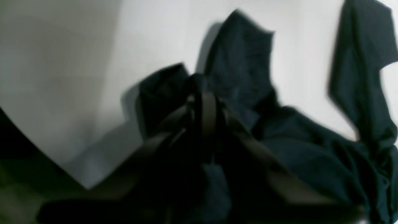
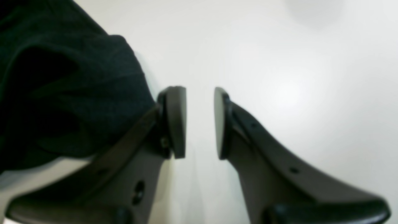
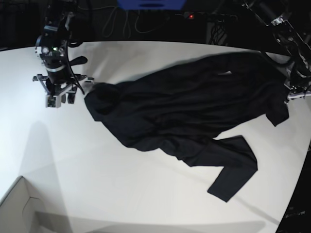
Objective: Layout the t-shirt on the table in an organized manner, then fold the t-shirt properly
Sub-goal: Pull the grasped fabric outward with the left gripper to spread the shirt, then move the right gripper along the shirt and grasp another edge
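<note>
The black t-shirt (image 3: 194,104) lies spread and wrinkled across the white table (image 3: 121,184), with one sleeve (image 3: 233,167) reaching toward the front right. At the shirt's far right edge my left gripper (image 3: 293,94) is shut on a bunched fold of the fabric; in the left wrist view the closed left gripper (image 1: 203,102) pinches the dark t-shirt (image 1: 242,68). My right gripper (image 3: 57,99) hangs open over bare table just beyond the shirt's left end. In the right wrist view the right gripper (image 2: 200,123) holds nothing, and the t-shirt (image 2: 62,93) lies just left of its fingers.
A white box corner (image 3: 19,208) sits at the front left. The table's curved edge (image 1: 46,149) runs close to my left gripper, with dark floor beyond it. Cables and dark equipment (image 3: 146,19) line the far side behind the table.
</note>
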`<state>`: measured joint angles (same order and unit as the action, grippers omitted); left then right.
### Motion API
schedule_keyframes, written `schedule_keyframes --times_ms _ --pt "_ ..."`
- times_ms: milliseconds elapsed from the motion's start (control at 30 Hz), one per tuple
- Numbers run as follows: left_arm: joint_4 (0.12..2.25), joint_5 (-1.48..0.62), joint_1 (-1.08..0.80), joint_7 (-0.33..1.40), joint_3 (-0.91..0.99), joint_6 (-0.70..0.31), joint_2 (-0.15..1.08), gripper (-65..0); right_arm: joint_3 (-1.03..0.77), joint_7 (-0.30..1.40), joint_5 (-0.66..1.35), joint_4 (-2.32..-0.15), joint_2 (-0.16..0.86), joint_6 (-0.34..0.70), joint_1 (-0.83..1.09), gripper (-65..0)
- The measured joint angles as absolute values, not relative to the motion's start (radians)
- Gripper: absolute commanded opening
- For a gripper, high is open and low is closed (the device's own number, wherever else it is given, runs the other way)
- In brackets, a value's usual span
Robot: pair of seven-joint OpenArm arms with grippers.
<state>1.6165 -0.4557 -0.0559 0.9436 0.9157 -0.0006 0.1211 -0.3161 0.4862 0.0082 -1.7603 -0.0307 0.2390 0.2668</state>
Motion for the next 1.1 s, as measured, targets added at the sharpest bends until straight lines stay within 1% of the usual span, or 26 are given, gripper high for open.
schedule_keyframes --times_ms 100,200,300,467,800,933,1067,1100 --pt "1.779 -0.466 -0.053 0.944 0.915 -0.003 0.118 -64.9 -0.317 0.486 0.008 -1.760 -0.031 0.239 0.269 -49.2" --pt "1.922 -0.482 -0.023 0.944 0.915 0.002 0.091 -64.9 -0.318 0.486 0.008 -1.760 -0.031 0.239 0.270 -49.2" --pt "1.980 -0.517 0.007 0.950 0.914 -0.001 0.086 -64.9 -0.317 0.486 0.008 -1.760 -0.031 0.239 0.270 -49.2" --pt "1.977 -0.495 0.068 0.952 0.918 0.004 0.096 -64.9 -0.320 0.487 0.007 -1.760 -0.031 0.239 0.273 -49.2" --pt "1.971 -0.498 0.096 0.952 0.920 0.004 0.097 -64.9 -0.319 0.486 0.008 -1.760 -0.030 0.239 0.274 -48.9" --pt "1.958 -0.502 0.038 0.933 0.929 0.003 0.097 -64.9 -0.317 0.486 0.008 -1.760 -0.030 0.239 0.272 -48.6" --pt "1.842 -0.490 -0.020 0.935 0.971 0.003 0.094 -64.9 -0.315 0.487 0.008 -1.760 -0.030 0.239 0.269 -48.5" --pt "1.804 -0.490 -0.025 0.936 0.978 0.001 0.095 -64.9 -0.315 0.486 0.008 -1.761 -0.030 0.239 0.266 -47.6"
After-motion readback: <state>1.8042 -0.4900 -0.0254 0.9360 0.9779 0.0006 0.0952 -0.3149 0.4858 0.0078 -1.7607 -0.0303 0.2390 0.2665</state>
